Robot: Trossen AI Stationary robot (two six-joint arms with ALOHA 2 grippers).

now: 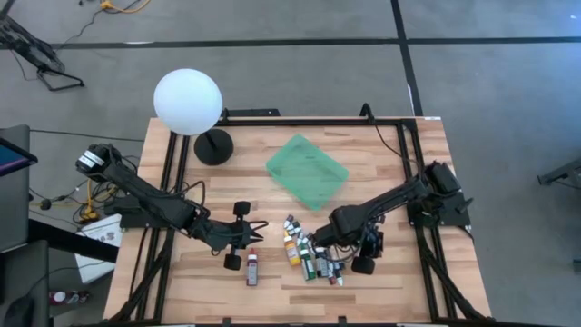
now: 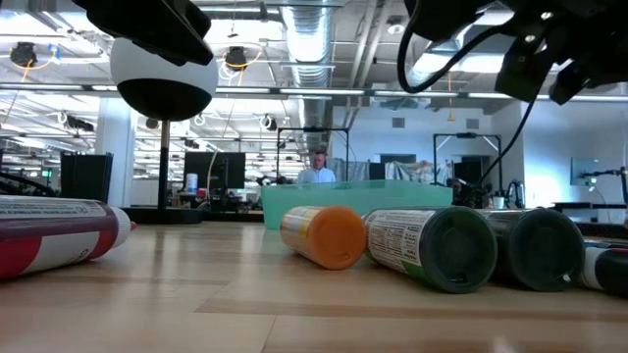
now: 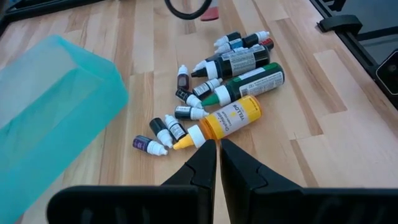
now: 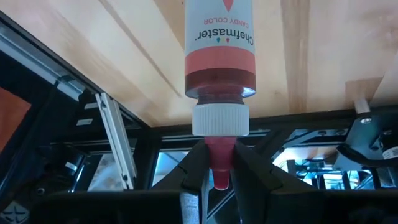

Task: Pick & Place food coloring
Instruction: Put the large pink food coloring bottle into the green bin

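The right claw (image 4: 219, 168) is narrowed to a small gap and grasps a red food coloring bottle (image 4: 219, 62) by its thin red nozzle, just below the white cap. The bottle's label reads "Chefmaster Candy Color". Its body points away from the claw over the wooden surface (image 1: 182, 272), near an edge. Whether it is lifted or lying flat cannot be told.

The left claw (image 3: 217, 152) is clenched, its two dark fingers pressed together and holding nothing. It hovers just to the left of the main cluster of food coloring (image 3: 224, 81), with its tips close to the orange cap end of a yellow bottle (image 3: 230, 118).

That cluster lies at the front middle of the surface: large dark green bottles, the yellow one, and many tiny dark bottles with white caps, all on their sides and touching. A lone red bottle (image 1: 252, 270) lies apart on the cluster's left side, near the left claw.

A flat green tray (image 1: 307, 171) sits behind the cluster, turned at an angle. A white globe lamp (image 1: 188, 102) stands at the back left corner. A person (image 2: 317, 169) is far off in the room.
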